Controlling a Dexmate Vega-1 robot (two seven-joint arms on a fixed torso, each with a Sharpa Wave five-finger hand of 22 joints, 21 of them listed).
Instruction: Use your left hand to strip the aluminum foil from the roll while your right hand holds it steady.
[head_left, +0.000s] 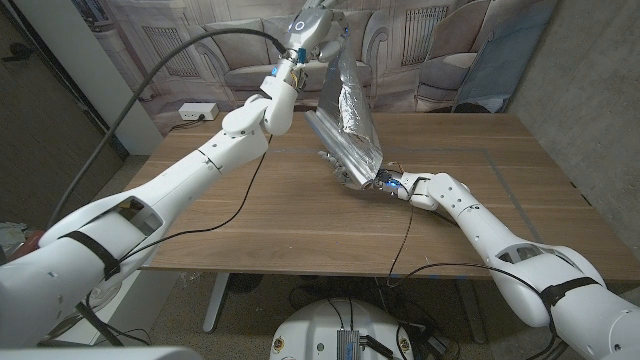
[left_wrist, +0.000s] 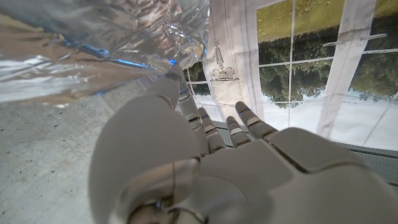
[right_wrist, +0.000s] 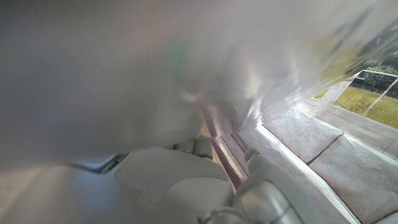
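Left robot hand (head_left: 318, 28) is raised high above the far side of the bench (head_left: 250, 220), pinching the top edge of a sheet of aluminum foil (head_left: 352, 105) that stretches from it down to the roll (head_left: 335, 150). From the left wrist view, the thumb and a finger of this robot hand (left_wrist: 186, 155) close on the crinkled foil (left_wrist: 93, 50), while the other fingers (left_wrist: 249, 124) reach out straight beside it. The pulled sheet hangs taut and slightly twisted, its shiny face wrinkled.

Near the middle of the bench, the right robot hand (head_left: 362, 178) grips the lower end of the roll, which is tilted with its far end pointing toward the left arm. From the right wrist view, the fingers (right_wrist: 168, 174) wrap against the roll's long edge (right_wrist: 217, 146), and blurred foil (right_wrist: 155, 62) lies very close to the lens.

A thin black cable (head_left: 210, 225) trails across the bench under the left arm. Behind the bench hangs a printed backdrop (head_left: 200, 50) showing a sofa.
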